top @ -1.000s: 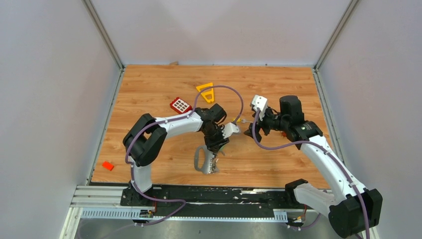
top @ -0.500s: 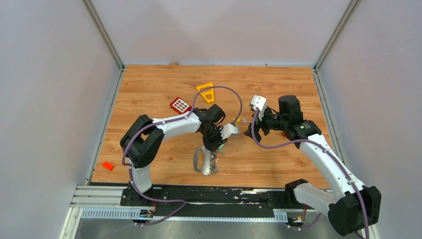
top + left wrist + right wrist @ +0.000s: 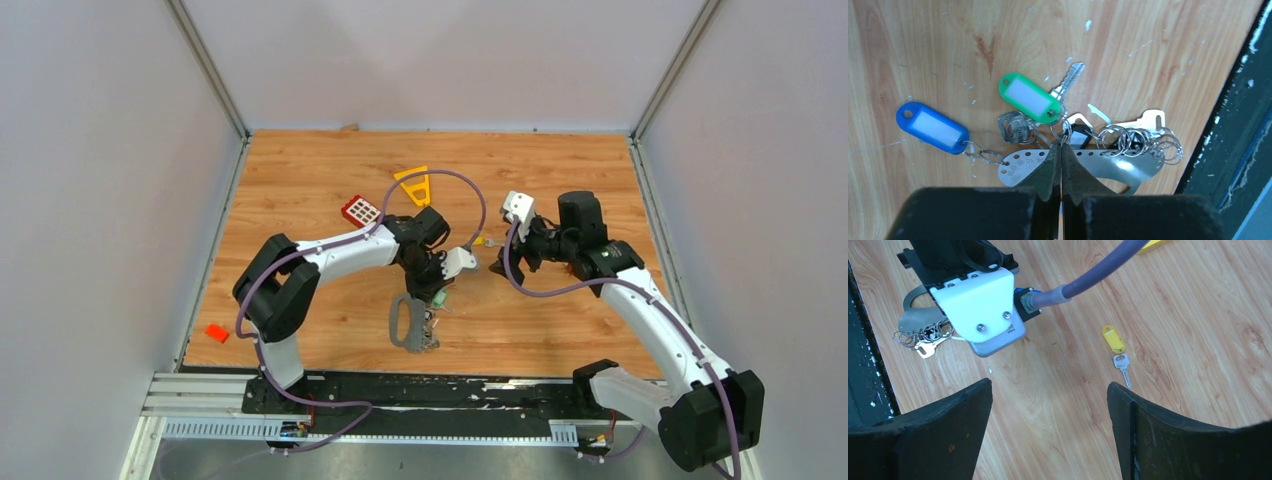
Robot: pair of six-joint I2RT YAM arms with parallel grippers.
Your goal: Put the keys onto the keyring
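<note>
The grey metal keyring (image 3: 1128, 162) lies flat near the table's front edge, also seen in the top view as the keyring (image 3: 405, 322). Several small wire rings (image 3: 1140, 142) and a silver key (image 3: 1143, 122) hang on its right end. A blue-tagged key (image 3: 933, 127) is linked to its left end. A green-tagged key (image 3: 1028, 97) lies just beyond it. My left gripper (image 3: 1061, 147) is shut above the keyring, tips meeting at the green key's small ring; whether it pinches that ring I cannot tell. My right gripper (image 3: 1049, 385) stands open, empty, near a loose yellow-tagged key (image 3: 1114, 339).
A yellow triangular frame (image 3: 414, 185) and a red brick (image 3: 362, 211) lie behind the left arm. A small orange block (image 3: 216, 333) sits at the front left. The black rail (image 3: 1243, 100) runs right beside the keyring. The left wrist's white housing (image 3: 980, 305) is close to the right gripper.
My left gripper has closed from partly open to shut and risen a little from the keyring, which has shifted slightly left. The right arm has barely moved.
</note>
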